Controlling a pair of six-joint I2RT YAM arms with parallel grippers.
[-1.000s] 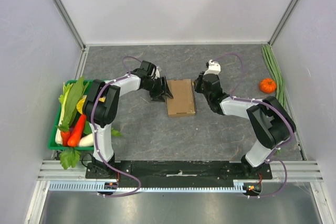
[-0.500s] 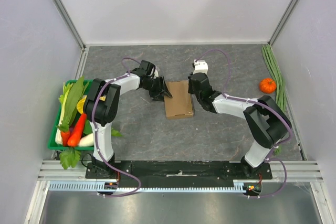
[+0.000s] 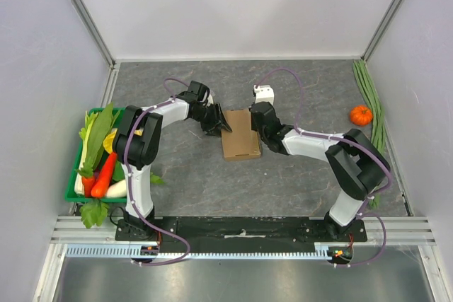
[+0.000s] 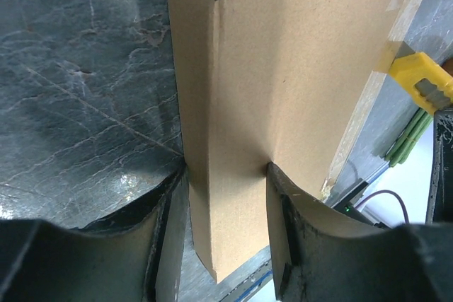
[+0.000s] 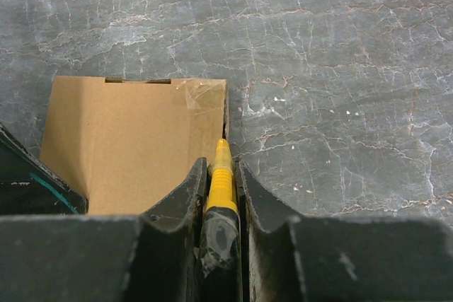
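A flat brown cardboard box [image 3: 241, 134] lies on the dark stone tabletop, its edge taped. My left gripper [image 3: 221, 124] is shut on the box's left end; in the left wrist view both fingers [image 4: 170, 203] press the box [image 4: 283, 68] from either side. My right gripper [image 3: 259, 126] is shut on a yellow box cutter [image 5: 221, 175], whose tip rests at the right edge of the box [image 5: 134, 146], along the taped seam. The yellow cutter [image 4: 423, 83] also shows past the box in the left wrist view.
A green tray [image 3: 72, 187] of vegetables, with carrot [image 3: 104, 176] and leafy greens [image 3: 98, 136], sits at the left. A small orange pumpkin [image 3: 361, 114] and long green stalks [image 3: 370, 97] lie by the right wall.
My right gripper with the cutter has moved left, from off the box's right side to its right edge. The box shifted slightly left. The left gripper closed on the box.
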